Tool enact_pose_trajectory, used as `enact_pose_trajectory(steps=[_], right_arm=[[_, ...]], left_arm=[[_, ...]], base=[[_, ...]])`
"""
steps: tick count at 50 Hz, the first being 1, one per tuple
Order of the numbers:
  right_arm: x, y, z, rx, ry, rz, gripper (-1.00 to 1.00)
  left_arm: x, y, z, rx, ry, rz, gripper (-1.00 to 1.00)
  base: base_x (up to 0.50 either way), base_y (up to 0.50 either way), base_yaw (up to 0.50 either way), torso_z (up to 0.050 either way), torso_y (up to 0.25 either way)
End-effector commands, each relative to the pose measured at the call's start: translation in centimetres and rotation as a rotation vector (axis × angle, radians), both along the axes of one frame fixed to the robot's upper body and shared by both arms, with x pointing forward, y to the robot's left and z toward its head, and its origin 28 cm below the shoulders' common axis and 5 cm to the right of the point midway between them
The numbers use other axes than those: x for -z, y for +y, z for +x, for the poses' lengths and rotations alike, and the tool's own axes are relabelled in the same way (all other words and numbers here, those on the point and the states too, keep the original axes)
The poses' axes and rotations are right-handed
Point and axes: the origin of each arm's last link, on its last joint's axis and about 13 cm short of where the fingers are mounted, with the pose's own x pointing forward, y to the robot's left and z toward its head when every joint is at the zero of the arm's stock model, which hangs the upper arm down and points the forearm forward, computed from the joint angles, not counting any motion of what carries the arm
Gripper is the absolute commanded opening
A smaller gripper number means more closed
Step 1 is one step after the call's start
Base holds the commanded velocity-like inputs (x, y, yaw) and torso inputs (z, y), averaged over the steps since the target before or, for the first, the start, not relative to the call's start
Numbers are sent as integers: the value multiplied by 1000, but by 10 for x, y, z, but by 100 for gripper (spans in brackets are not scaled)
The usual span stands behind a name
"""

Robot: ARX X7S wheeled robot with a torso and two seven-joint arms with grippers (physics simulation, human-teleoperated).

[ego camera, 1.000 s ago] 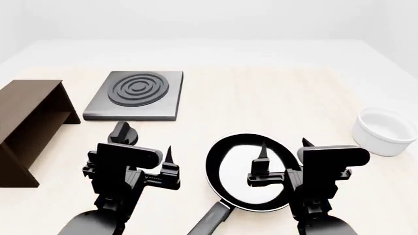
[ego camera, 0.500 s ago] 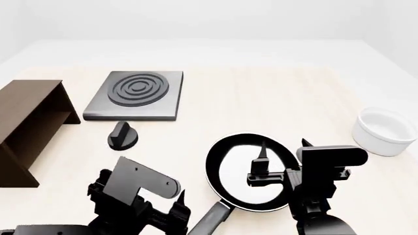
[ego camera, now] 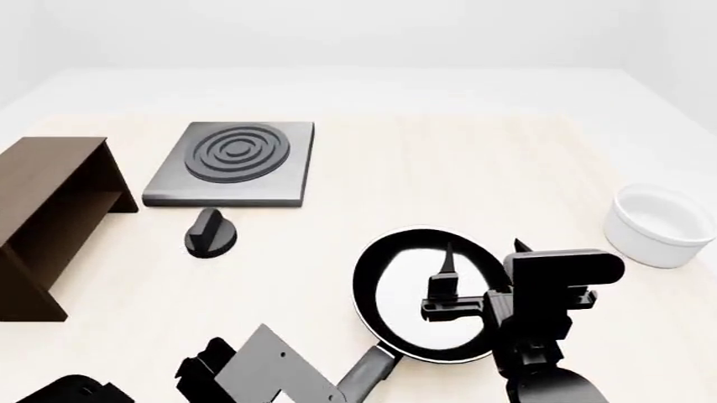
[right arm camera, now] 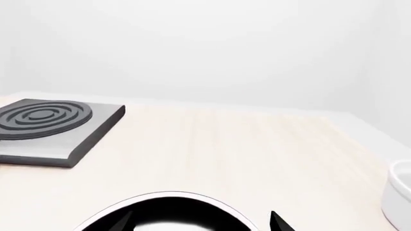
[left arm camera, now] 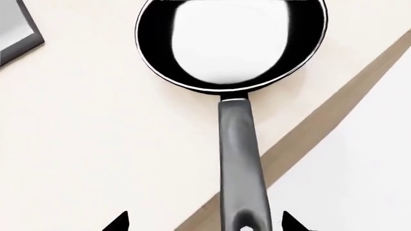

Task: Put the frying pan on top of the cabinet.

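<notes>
Plainly the frying pan lies flat on the pale surface, well apart from the cabinet at the far left; it looks rigid, glossy and likely slippery, bowl-heavy, so its long handle is the sensible place to grip. The left claw straddles the handle's loop end, open and holding nothing, while the right claw hovers open over the pan. No brand, label or writing is readable.
</notes>
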Motion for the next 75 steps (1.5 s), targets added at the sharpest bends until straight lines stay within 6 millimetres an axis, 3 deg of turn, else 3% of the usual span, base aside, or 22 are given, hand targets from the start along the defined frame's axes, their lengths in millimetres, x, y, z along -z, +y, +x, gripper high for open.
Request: enact_pose_trajectory(steps=[1,30,72,73,75], right_arm=[[1,2,0,-6,6,-10,100],[1,2,0,-6,3,-11,100],[1,2,0,-9,2,-14,100],[1,2,0,-9,3,-15,100],[1,3,1,-9,3,-15,100]], left_arm=[[0,-6,-1,29,35,12,100],[28,-30,19,61,120,20,100],[73,-34,38,13,250,63,100],[73,-34,38,10,234,63,-100],[73,-33,36,24,230,71,-100]], base=[[0,0,0,0,0],[0,0,0,0,0],[0,0,0,0,0],[0,0,0,0,0],[0,0,0,0,0]])
